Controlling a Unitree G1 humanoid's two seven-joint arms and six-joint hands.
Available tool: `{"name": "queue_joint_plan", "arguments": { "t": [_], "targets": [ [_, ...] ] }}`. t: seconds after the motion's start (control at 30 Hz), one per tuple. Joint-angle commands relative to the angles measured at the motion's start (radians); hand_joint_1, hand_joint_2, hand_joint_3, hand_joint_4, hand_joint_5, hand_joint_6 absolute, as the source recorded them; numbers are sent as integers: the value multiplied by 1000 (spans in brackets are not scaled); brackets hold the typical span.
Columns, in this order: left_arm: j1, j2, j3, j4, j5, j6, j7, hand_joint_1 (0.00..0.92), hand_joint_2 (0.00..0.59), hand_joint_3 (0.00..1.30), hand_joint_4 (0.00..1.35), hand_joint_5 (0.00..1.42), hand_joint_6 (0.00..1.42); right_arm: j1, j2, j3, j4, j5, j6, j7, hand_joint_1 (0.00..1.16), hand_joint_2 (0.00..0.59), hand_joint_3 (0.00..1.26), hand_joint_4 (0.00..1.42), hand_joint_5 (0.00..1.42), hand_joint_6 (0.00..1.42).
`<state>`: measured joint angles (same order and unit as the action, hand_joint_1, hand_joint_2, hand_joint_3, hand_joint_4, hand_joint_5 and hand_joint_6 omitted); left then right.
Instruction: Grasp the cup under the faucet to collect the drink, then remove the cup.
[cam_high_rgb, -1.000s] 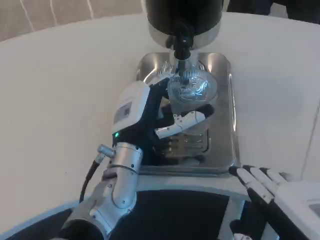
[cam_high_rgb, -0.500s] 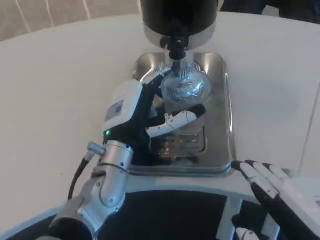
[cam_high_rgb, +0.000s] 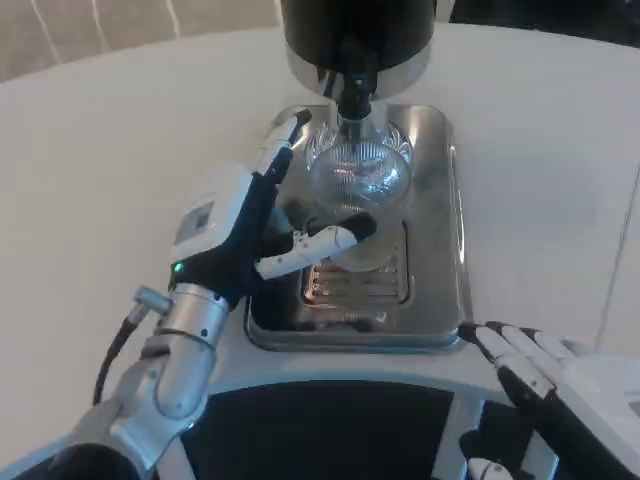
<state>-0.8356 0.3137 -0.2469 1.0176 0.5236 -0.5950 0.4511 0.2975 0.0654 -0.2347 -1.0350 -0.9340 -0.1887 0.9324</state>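
Head view: the cup (cam_high_rgb: 357, 172) is standing upright on the tray (cam_high_rgb: 440, 240), directly under the faucet (cam_high_rgb: 354, 97). The left hand (cam_high_rgb: 255, 225) is sitting just left of the cup, fingers spread and holding nothing, far nearer than the right hand (cam_high_rgb: 545, 375), whose fingers are lying extended and empty.

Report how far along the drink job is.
Done: the clear cup stands on the metal tray directly under the black faucet. In hand: the left hand is beside the cup with its fingers spread, not closed on it. The right hand waits at the table edge. Left: backing the open left hand away from the cup. Whether any drink has collected is unclear.
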Motion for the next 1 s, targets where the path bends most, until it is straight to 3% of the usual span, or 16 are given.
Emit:
{"name": "queue_joint_plan", "arguments": {
  "t": [0.03, 0.27, 0.43, 0.5, 0.63, 0.77, 0.87, 1.0],
  "targets": [
    [72, 54, 13, -47, -17, -13, -36, 141, 28, 72, 0, 166, 274, -16, 75, 6, -12, -4, -5, 5, 211, 516, 24, 0, 0, 15],
    [173, 125, 62, -176, -62, -42, -105, 136, 38, 66, 0, 161, 262, -16, 83, 18, -12, -2, -8, -3, 211, 515, 24, 0, 0, 15],
    [260, 176, 115, -284, -80, -46, -106, 74, 63, 68, 2, 152, 224, -55, 99, 22, -12, 19, 48, 1, 202, 508, 24, 0, 0, 26],
    [298, 205, 136, -331, -82, -54, -113, 66, 66, 78, 13, 146, 211, -101, 103, 25, -12, 23, 117, 14, 175, 514, 24, 0, 0, 31],
    [356, 249, 160, -401, -84, -65, -141, 53, 70, 79, 32, 137, 200, -292, 103, 78, -12, -40, 387, 52, 151, 518, 14, 0, 0, 46],
    [410, 273, 173, -461, -87, -64, -177, 50, 71, 79, 44, 122, 191, -484, 69, 128, 77, -71, 634, 26, 73, 528, 0, 0, 0, 36],
    [457, 280, 185, -509, -93, -60, -204, 50, 71, 79, 45, 120, 190, -638, 41, 131, 200, -26, 772, -35, 39, 534, 0, 0, 0, 33],
    [513, 280, 201, -570, -96, -53, -237, 50, 72, 79, 44, 119, 190, -806, 6, 118, 343, 79, 877, -117, 9, 537, 0, 0, 0, 33]
  ]
}}
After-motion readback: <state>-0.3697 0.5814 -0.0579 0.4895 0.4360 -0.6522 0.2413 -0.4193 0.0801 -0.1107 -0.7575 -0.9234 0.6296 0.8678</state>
